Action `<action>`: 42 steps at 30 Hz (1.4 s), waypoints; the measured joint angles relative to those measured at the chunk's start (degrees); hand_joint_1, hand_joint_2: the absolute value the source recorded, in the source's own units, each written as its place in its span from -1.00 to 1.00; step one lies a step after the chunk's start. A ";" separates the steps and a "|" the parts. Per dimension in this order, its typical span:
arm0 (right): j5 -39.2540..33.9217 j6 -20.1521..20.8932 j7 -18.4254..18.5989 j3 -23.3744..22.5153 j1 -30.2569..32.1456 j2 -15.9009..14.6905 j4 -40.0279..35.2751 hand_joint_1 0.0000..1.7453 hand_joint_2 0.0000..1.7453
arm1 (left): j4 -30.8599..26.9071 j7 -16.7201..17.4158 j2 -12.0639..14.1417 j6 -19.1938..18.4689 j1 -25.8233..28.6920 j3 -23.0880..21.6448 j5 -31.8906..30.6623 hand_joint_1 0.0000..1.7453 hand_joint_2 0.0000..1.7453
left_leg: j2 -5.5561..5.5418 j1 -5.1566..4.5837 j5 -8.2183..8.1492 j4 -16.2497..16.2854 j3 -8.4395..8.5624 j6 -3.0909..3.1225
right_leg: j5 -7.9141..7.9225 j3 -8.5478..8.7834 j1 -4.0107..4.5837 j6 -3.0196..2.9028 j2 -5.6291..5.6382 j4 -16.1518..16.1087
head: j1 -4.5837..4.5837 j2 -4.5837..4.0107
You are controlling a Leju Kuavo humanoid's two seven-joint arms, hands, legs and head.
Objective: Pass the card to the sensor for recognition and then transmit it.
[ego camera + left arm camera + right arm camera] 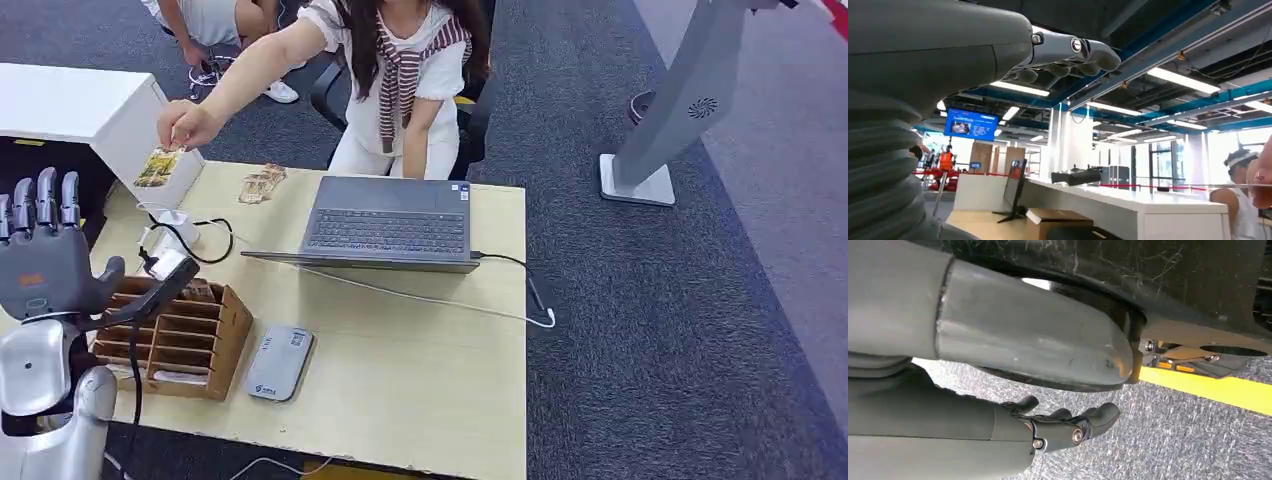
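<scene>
A person seated across the table holds a patterned card [158, 167] in an outstretched hand, over the white box [170, 185] at the table's far left corner. A few more cards [262, 183] lie on the table near the laptop. A flat grey reader [280, 362] lies near the front edge. My left hand [45, 250] is raised at the table's left end, fingers spread and upright, holding nothing; its fingers [1068, 52] point toward the ceiling in the left wrist view. My right hand [1058, 427] hangs over grey carpet, fingers loosely extended and holding nothing.
An open laptop [390, 220] sits mid-table, its cable running to the right edge. A wooden slotted holder [185, 335] stands beside my left hand, with my left wrist's black camera above it. A white charger [165, 235] lies behind. A grey stand [670, 110] rises from the carpet on the right.
</scene>
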 joint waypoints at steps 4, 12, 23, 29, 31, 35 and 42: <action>0.00 0.00 0.00 0.04 0.00 0.00 0.00 -1.00 -1.00 | 0.53 0.07 0.00 0.00 -0.36 -0.96 0.00 -1.00 1.00 | 0.01 0.01 0.00 0.00 -0.01 0.00 | 0.00 -0.03 0.01 0.00 0.01 0.00 | -0.02 0.00; 0.15 0.42 0.35 0.81 -0.10 0.00 -0.02 -1.00 -1.00 | 3.56 6.31 0.81 -1.86 -2.91 -7.17 0.00 -1.00 1.00 | 0.00 0.01 0.04 0.00 -0.06 -0.03 | 0.05 -0.06 0.01 0.00 0.00 0.01 | -0.02 0.00; 0.29 0.96 0.11 1.53 -0.24 0.00 -0.02 -1.00 -1.00 | 8.18 8.79 0.13 -2.10 -4.58 -13.71 0.00 -1.00 1.00 | 0.01 0.00 0.04 0.01 -0.10 -0.03 | 0.06 -0.12 0.00 0.00 0.02 0.00 | -0.02 0.00; 0.35 0.98 0.20 2.03 -0.32 0.02 -0.09 -1.00 -1.00 | 10.73 10.03 -0.92 -2.03 -5.46 -16.68 0.00 -1.00 1.00 | 0.03 0.00 0.04 0.01 -0.10 -0.03 | 0.07 -0.12 0.00 0.00 0.04 0.00 | -0.02 0.00; 0.35 0.94 0.22 2.10 -0.32 0.02 -0.09 -1.00 -1.00 | 11.49 10.49 -1.25 -2.03 -5.57 -17.37 0.00 -1.00 1.00 | 0.04 0.00 0.05 0.01 -0.10 -0.03 | 0.07 -0.12 0.00 0.00 0.04 0.00 | 0.00 0.00; 0.35 0.87 0.39 2.40 -0.34 0.02 -0.11 -1.00 -1.00 | 12.70 11.15 -1.70 -2.01 -5.77 -18.60 0.00 -1.00 1.00 | 0.04 0.00 0.04 0.02 -0.10 -0.03 | 0.07 -0.13 0.00 0.00 0.05 0.00 | 0.00 0.00; 0.31 0.87 0.41 2.58 -0.34 0.04 -0.11 -1.00 -1.00 | 14.12 11.80 -2.19 -1.88 -5.83 -20.02 0.00 1.00 1.00 | 0.04 0.00 0.04 0.01 -0.11 -0.03 | 0.07 -0.13 0.00 0.00 0.05 0.00 | -0.02 0.00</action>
